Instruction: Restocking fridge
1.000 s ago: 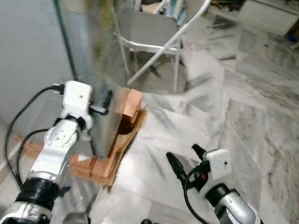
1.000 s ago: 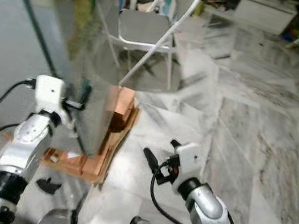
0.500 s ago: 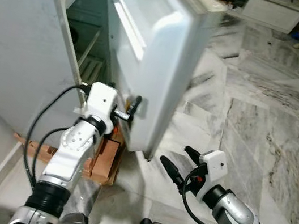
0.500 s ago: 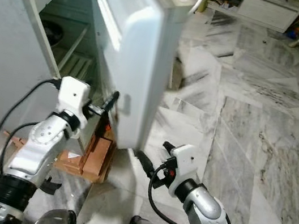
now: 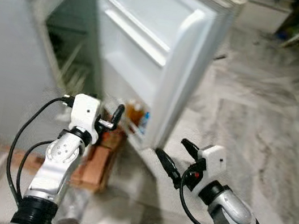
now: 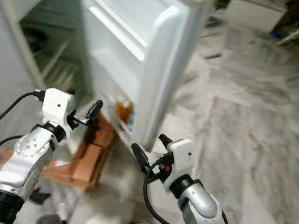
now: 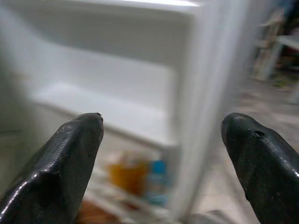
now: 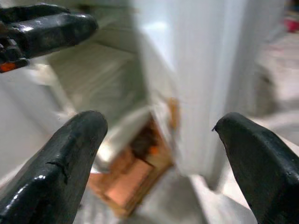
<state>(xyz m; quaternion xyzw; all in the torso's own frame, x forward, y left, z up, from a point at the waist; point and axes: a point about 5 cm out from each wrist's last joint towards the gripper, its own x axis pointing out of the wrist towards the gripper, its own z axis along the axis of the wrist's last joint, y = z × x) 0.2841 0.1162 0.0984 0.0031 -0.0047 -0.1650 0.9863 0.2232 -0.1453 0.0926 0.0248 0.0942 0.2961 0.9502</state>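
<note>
Head views: fridge (image 5: 14,60) on the robot's left, its door (image 5: 164,57) swung wide; left gripper (image 5: 115,119) just beside the door's lower shelf, right gripper (image 5: 175,158) near the door's bottom edge, fingers spread.

Left wrist view: fingers (image 7: 65,158) apart, empty; orange bottle (image 7: 128,171) and blue-capped bottle (image 7: 156,182) on the bottom shelf.

Right wrist view: fingers (image 8: 56,177) apart; wooden block (image 8: 133,179) beneath the fridge.

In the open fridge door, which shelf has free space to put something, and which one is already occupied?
The upper door shelves look bare, bordered by the door's raised edge. The bottom door shelf is crowded: an orange container and a blue-capped bottle stand there. The left gripper hovers beside it.
</note>
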